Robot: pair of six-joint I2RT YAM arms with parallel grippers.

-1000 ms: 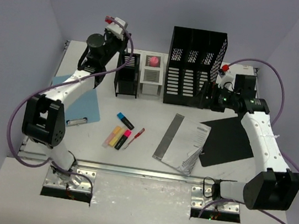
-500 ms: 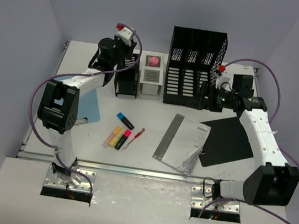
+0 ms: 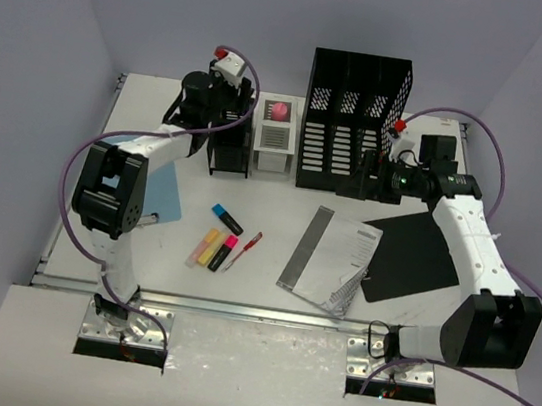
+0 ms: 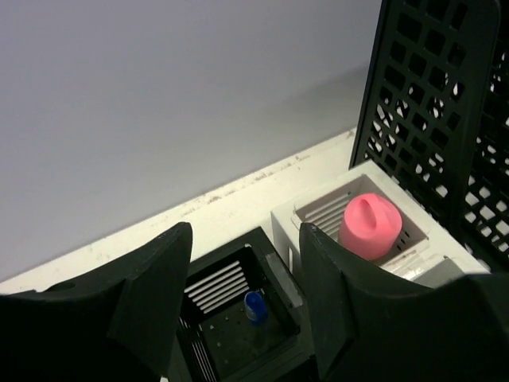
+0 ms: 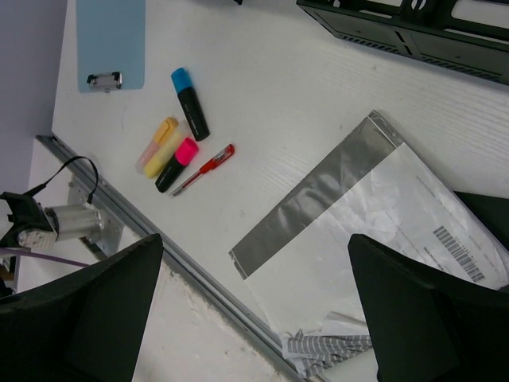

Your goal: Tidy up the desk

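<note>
The desk (image 3: 273, 201) holds a black bin (image 4: 216, 286) under parted, empty left fingers (image 4: 149, 296).

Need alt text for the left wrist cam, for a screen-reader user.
The left end effector, open and empty, hangs over a small black bin holding a blue-capped object. Beside it a white bin holds a pink object, with a black mesh file rack at right on the white desk.

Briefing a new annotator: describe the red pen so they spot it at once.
On the white desk, look at the open patch between the blue clipboard and the booklet. Five writing tools lie there; the pen is the rightmost, thin and red, beside four fat highlighters.
</note>
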